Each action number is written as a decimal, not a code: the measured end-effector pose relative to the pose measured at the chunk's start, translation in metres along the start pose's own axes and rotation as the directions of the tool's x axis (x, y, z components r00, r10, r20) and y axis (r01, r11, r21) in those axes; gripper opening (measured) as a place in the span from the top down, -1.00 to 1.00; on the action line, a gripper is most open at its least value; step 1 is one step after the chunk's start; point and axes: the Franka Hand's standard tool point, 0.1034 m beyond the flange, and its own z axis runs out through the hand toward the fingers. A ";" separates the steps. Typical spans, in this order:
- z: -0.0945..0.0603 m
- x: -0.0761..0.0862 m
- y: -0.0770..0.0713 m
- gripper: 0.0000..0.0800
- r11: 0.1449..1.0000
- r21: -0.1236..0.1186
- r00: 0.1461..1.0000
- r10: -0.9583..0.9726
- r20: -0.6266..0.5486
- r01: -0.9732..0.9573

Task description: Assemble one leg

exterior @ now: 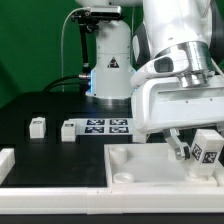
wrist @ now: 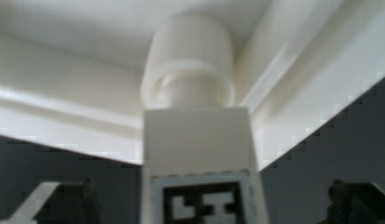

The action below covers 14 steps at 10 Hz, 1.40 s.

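Note:
A leg (wrist: pixel 201 150), a chunky white block with a square marker on its face, stands between my fingers. Its rounded end points into a corner of the large white square panel (wrist: pixel 64 95). My gripper (wrist: pixel 207 202) is open: both dark fingertips (wrist: pixel 57 200) stand apart from the leg's sides with a gap on each side. In the exterior view the gripper (exterior: pixel 197 150) is low over the panel's (exterior: pixel 130 165) right end, with the leg (exterior: pixel 209 149) beside its fingers. Two more legs (exterior: pixel 37 126) (exterior: pixel 68 130) lie on the black table at the exterior view's left.
The marker board (exterior: pixel 108 126) lies on the table behind the panel. A white part (exterior: pixel 5 160) shows at the exterior view's left edge. A white robot arm (exterior: pixel 110 60) rises at the back.

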 end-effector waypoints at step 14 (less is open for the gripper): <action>-0.021 0.013 0.002 -0.62 0.986 0.065 0.817 0.089 0.570 -0.153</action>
